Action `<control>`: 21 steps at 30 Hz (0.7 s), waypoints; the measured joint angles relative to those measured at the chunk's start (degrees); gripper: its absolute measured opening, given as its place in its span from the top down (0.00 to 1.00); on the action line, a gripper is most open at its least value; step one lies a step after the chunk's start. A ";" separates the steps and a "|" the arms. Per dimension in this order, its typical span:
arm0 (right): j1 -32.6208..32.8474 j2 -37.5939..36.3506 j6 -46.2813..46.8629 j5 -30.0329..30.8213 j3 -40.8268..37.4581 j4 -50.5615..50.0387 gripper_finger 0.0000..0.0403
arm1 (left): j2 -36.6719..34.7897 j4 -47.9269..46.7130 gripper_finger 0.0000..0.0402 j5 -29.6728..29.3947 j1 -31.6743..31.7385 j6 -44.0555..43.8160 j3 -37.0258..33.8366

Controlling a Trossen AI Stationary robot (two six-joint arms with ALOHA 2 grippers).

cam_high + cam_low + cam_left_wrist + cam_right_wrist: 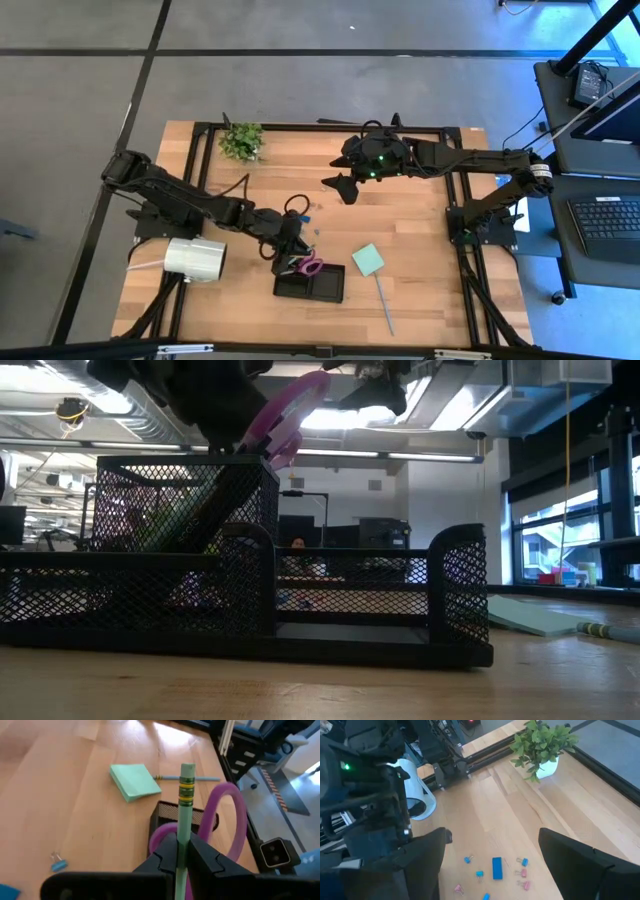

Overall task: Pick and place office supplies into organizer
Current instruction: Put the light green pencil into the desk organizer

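The left gripper (182,852) pinches a green pencil (186,795) tight between its fingers over the organizer (311,282), beside purple-handled scissors (225,820); the right gripper (345,185) gapes wide.

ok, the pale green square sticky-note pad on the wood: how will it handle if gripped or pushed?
Pale green square sticky-note pad lies flat and low on the wooden table, so it would likely slide, not roll or tip. Its thin edges probably make a top-down pinch awkward. Stacked sheets may flex or fan.

In the high view, open tabletop (420,215) is left at centre and lower right. The lower middle is blocked by the organizer (310,283), the lower left by a white container (195,258), the upper left by a plant (242,141).
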 joint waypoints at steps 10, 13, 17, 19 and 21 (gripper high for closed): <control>0.00 0.00 -0.01 0.00 0.00 0.03 0.20 | 1.04 0.04 0.92 0.07 -1.24 -0.04 0.00; 0.00 0.00 -0.01 0.00 0.00 0.03 0.20 | 1.04 0.04 0.88 0.07 -1.24 -0.07 0.00; 0.00 0.00 -0.01 0.00 0.00 0.02 0.20 | 1.04 0.04 0.84 0.07 -1.24 -0.09 0.00; 0.00 0.00 -0.02 0.00 0.00 -0.15 0.20 | 1.04 0.04 0.83 0.07 -1.24 -0.28 0.00; 0.00 0.00 -0.01 0.00 0.00 -0.99 0.20 | 1.04 0.04 0.82 0.07 -1.24 -0.24 0.00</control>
